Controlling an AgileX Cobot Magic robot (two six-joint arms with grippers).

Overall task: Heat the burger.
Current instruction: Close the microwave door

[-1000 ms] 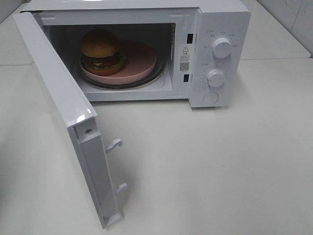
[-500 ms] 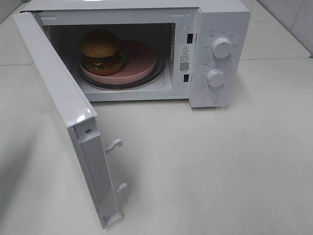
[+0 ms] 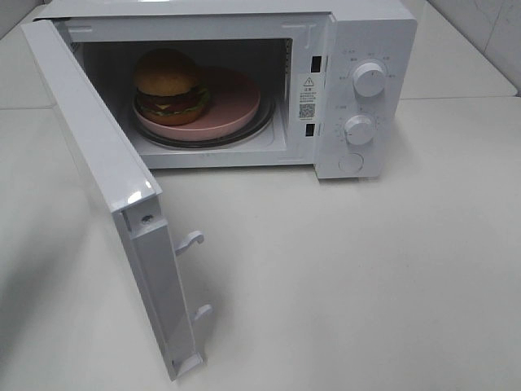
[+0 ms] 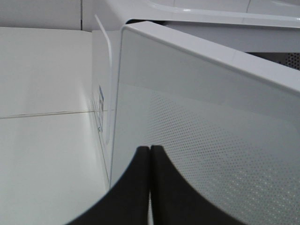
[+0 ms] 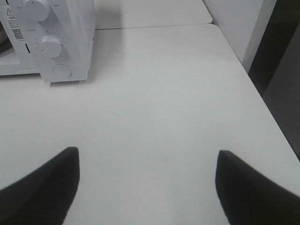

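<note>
The tall round burger [image 3: 168, 84] with its shiny brown bun, green lettuce and yellow cheese sits inside the oven, far from both hands. It rests on a round pink plate [image 3: 236, 102], near the plate's edge on the door side. The plate lies on the glass tray in the white microwave oven [image 3: 366, 32]. So the first part of the job looks done: the food is in. The white oven door [image 3: 98, 163] is wide open, so no heating can start yet. The left gripper [image 4: 150, 151] has its two black fingers pressed together with nothing between them. It is just in front of the outer face of the open door. I cannot tell if the tips touch the door. From there, I think it can push the door shut. The right gripper [image 5: 146, 152] has its fingers spread wide and holds nothing. It hangs over the bare white table [image 5: 164, 93]. The oven's front corner is ahead of this hand and well apart from it, with the lower round white knob [image 5: 50, 45] and the round button [image 5: 62, 71]. What is left, I think, is to close the door and then turn a knob to start the heat.
</note>
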